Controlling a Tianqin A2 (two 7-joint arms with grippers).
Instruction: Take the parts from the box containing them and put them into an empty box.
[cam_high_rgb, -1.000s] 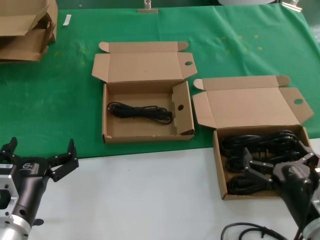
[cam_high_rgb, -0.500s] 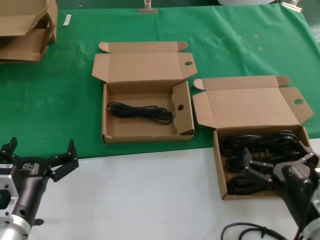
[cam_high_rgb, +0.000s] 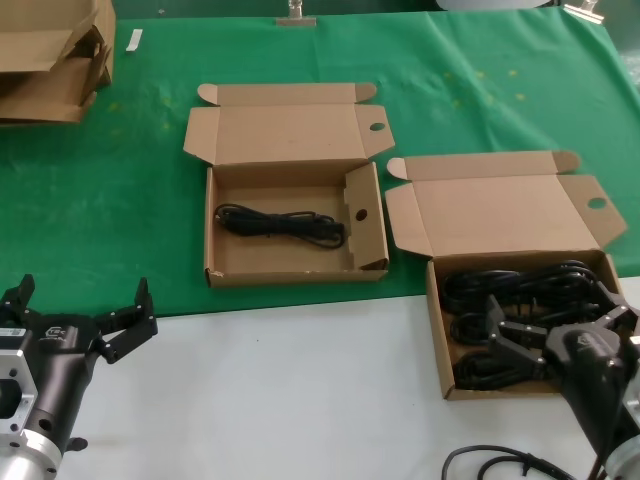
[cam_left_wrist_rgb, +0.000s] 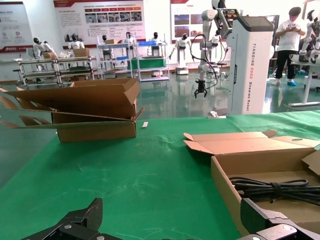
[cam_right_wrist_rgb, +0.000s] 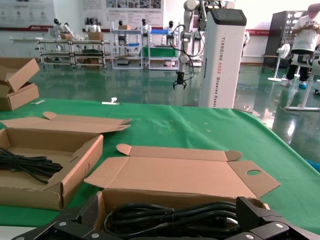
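The box holding the parts (cam_high_rgb: 436, 330) stands at the right front with its lid open, and several black cable bundles (cam_high_rgb: 520, 285) lie in it. My right gripper (cam_high_rgb: 560, 320) is open and hovers just above those bundles; the right wrist view shows a bundle (cam_right_wrist_rgb: 170, 215) between its fingers (cam_right_wrist_rgb: 250, 210). The box with the upright holed flap (cam_high_rgb: 360, 205) stands in the middle and holds one cable bundle (cam_high_rgb: 280, 225). My left gripper (cam_high_rgb: 85, 300) is open and empty at the left front, apart from that box (cam_left_wrist_rgb: 225, 185).
Open stacked cartons (cam_high_rgb: 50, 60) lie at the far left back. My own loose black cable (cam_high_rgb: 500, 462) lies on the white table near the front right. A green cloth (cam_high_rgb: 120, 200) covers the back of the table.
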